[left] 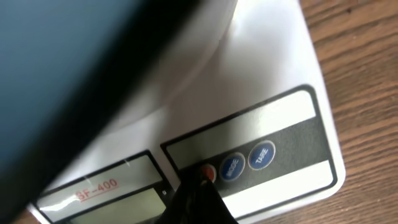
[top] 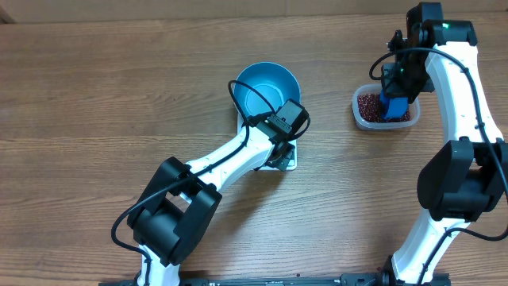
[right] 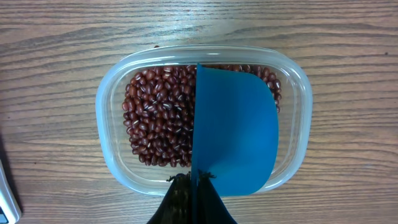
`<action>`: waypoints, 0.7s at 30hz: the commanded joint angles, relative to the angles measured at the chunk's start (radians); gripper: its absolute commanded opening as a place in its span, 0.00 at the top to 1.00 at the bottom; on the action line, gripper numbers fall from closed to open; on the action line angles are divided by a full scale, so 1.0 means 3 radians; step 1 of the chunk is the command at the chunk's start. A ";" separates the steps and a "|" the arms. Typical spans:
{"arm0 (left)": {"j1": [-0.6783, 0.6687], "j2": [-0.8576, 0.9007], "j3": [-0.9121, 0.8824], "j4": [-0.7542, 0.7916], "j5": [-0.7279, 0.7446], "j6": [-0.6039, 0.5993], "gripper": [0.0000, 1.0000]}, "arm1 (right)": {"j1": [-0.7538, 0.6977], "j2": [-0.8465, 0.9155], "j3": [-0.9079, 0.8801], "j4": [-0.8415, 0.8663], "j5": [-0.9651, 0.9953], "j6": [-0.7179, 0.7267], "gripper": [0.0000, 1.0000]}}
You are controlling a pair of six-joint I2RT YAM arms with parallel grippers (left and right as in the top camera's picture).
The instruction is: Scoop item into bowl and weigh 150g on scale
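My right tool [right: 193,182] is clamped on the scoop [right: 236,137] over the beans [right: 155,124]. My left tool [left: 198,185], pinched together, touches the scale [left: 273,74] at its buttons.

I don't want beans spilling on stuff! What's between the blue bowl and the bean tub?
Only bare wooden table lies between the bowl and the tub; the overhead view shows it.
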 commanded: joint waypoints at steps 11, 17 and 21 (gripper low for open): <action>-0.0008 0.0056 -0.0025 0.0051 -0.0019 -0.0037 0.96 | -0.0010 0.0034 -0.0014 0.0020 -0.0031 0.0009 0.96; -0.0010 0.0141 -0.0031 0.0039 -0.0020 -0.0086 0.96 | -0.0010 0.0034 -0.0014 0.0023 -0.0019 0.0009 0.96; -0.0010 0.0142 -0.0033 0.0042 -0.0020 -0.0085 0.96 | -0.0010 0.0034 -0.0014 0.0022 -0.0019 0.0009 0.96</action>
